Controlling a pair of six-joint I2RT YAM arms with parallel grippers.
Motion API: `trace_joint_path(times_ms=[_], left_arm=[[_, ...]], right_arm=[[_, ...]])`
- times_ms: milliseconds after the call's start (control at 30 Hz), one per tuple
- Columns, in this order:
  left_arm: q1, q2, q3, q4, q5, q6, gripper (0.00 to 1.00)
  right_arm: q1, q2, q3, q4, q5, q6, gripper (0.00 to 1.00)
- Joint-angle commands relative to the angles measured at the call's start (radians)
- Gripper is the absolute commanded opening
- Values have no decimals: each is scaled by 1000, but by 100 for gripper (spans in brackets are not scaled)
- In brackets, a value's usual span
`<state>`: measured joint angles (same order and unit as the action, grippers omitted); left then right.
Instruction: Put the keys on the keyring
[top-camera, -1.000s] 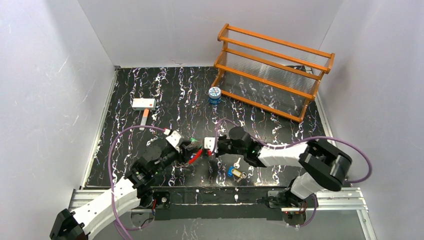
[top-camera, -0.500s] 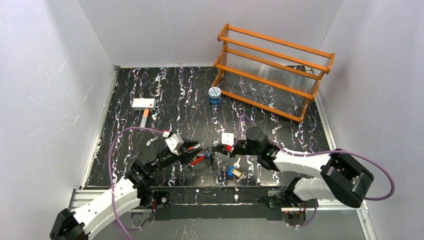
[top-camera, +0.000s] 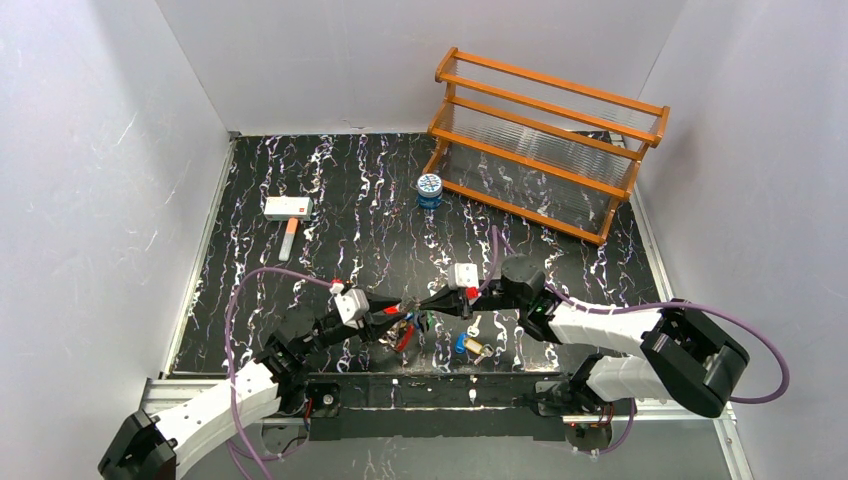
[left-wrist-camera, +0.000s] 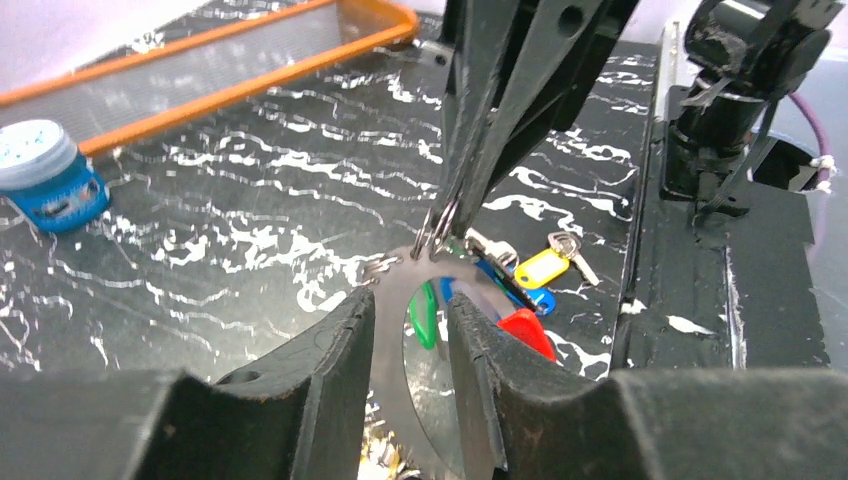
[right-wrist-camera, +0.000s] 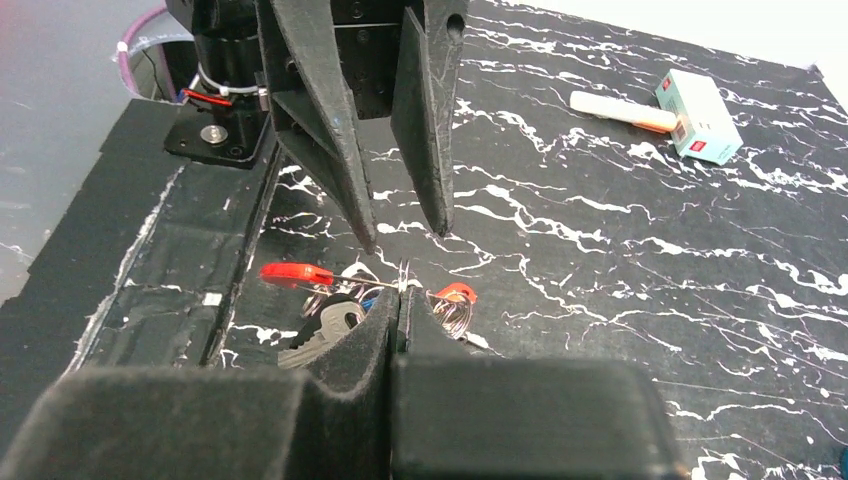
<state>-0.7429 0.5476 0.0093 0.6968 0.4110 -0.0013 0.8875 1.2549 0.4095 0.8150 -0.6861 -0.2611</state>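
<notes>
At the table's (top-camera: 330, 190) near edge: both grippers meet at the keyring.
Right gripper (right-wrist-camera: 400, 292) is closed, pinching the keyring (left-wrist-camera: 432, 252) at its top. Left gripper (left-wrist-camera: 410, 305) stands part open, one finger on each side of the keyring; contact cannot be told. Keys (left-wrist-camera: 424, 318) cluster beneath.

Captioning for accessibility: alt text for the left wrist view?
The right gripper, shut, pinches the top of the keyring from above, with the ring in the gap between the open left gripper fingers. Green, blue and red keys cluster at it; a yellow key lies on the table beyond.
</notes>
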Motion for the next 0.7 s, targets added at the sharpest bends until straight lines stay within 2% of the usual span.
trace_joint_path(times_ms=[0,100,400,667], left_arm=[[-38,-12,-6,96,42,61,32],[-70,7,-6,110,29,81,31],[-136,48,2,160,-51,109,20],[-144,43,15,185,-88,93,20]], right_arm=[[-11,-34,0,119,-68,47,1],[-14,-33,4,136,-84,64,1],[-15,-23,14,182,-117,104,1],[-15,-27,16,174,-120,106,1]])
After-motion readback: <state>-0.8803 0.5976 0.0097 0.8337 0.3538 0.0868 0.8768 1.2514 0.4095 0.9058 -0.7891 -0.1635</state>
